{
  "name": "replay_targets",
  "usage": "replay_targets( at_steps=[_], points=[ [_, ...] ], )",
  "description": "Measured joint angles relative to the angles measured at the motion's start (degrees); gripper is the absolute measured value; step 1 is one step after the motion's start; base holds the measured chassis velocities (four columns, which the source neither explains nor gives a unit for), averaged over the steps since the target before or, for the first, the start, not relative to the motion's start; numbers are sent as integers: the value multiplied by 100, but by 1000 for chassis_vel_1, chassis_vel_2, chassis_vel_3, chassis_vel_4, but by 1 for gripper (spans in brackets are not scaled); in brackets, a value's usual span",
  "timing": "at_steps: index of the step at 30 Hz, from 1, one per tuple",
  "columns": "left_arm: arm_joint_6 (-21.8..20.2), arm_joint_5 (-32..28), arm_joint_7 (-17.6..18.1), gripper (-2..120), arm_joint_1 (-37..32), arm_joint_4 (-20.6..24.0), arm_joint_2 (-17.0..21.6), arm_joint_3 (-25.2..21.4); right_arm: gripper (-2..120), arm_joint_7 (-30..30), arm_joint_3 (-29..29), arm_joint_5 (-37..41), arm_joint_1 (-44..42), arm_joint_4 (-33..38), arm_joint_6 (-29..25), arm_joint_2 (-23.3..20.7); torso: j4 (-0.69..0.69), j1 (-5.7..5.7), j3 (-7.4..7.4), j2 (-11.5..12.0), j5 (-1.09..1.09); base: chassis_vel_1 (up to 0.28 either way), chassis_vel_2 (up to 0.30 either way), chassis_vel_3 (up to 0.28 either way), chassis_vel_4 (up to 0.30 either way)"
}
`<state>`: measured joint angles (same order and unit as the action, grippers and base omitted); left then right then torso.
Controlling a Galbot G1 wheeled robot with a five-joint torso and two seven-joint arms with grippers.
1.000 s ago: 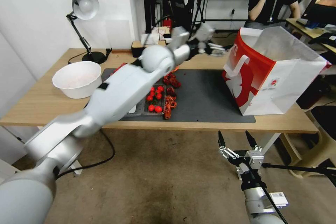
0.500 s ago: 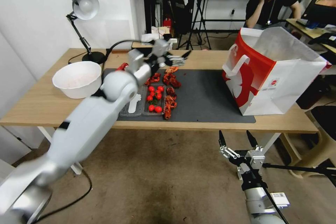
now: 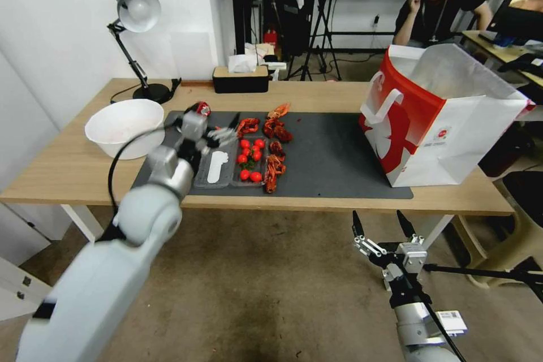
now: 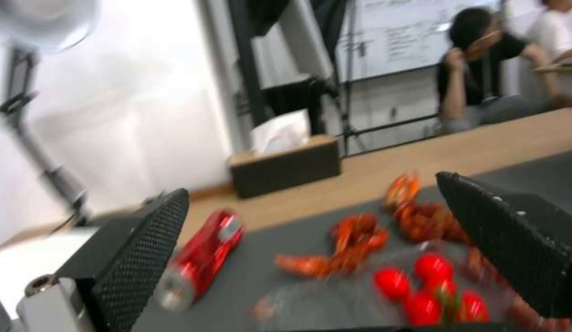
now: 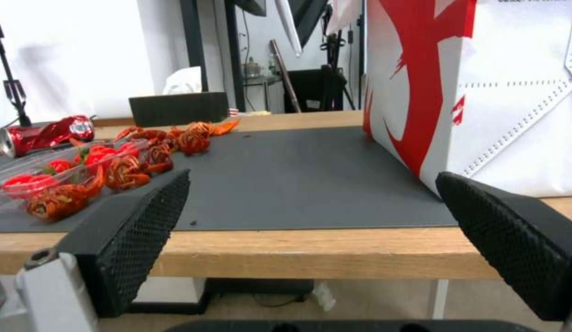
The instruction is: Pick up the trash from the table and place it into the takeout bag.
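A dented red soda can (image 3: 201, 108) lies on its side at the far left of the dark mat (image 3: 331, 158) on the table (image 3: 62, 172). My left gripper (image 3: 228, 128) moves open and empty just in front of the can, over the left end of the clear tray. In the left wrist view the can (image 4: 204, 256) lies beyond the left fingers (image 4: 145, 240), not between them. The red-and-white takeout bag (image 3: 447, 124) stands open at the table's right end. My right gripper (image 3: 377, 218) hangs open in front of the table's front edge.
A clear tray of cherry tomatoes (image 3: 249, 159) and scattered red crayfish shells (image 3: 275, 131) sit mid-mat. A white basin (image 3: 123, 126) stands at the left, a desk lamp (image 3: 136, 11) behind it, and a tissue box (image 3: 240, 77) at the back edge.
My left arm has swung back from beside the bag's mouth to the left of the mat, still moving, open, near the can. The right arm has not moved.
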<state>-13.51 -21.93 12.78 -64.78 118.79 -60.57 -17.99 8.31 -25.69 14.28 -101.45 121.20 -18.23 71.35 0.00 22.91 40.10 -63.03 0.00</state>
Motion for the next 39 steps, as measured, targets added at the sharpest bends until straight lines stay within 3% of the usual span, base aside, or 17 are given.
replay_targets(
  at_steps=[4, 12, 22, 30, 39],
  points=[
    [48, 11, 219, 100, -472, 131, -142, -235, 100, -6, 4, -4, -14, 0, -4, -4, 0, 0, 0, 0, 0, 0, 0, 0, 0],
    [97, 17, 400, 100, -770, 195, -231, -522, 100, -6, -6, 7, -12, 10, -2, -102, 0, 0, 1, 0, 0, 0, 0, 0, 0],
    [-38, 23, 252, 100, -709, 65, -255, -586, 100, -8, 54, 11, 13, -5, 12, -86, 0, 0, 1, 1, 0, 0, 0, 0, 0],
    [71, -202, -27, 100, 7, -561, -23, -93, 100, -14, 57, 15, 11, -11, 16, -88, 0, 2, 1, 2, -1, 0, 0, 0, 0],
    [-203, -715, -151, 100, 1658, -1324, 566, 555, 100, -15, 51, -5, 15, 2, 28, -45, 0, 2, 2, 2, 0, 0, 0, 0, 0]
  ],
)
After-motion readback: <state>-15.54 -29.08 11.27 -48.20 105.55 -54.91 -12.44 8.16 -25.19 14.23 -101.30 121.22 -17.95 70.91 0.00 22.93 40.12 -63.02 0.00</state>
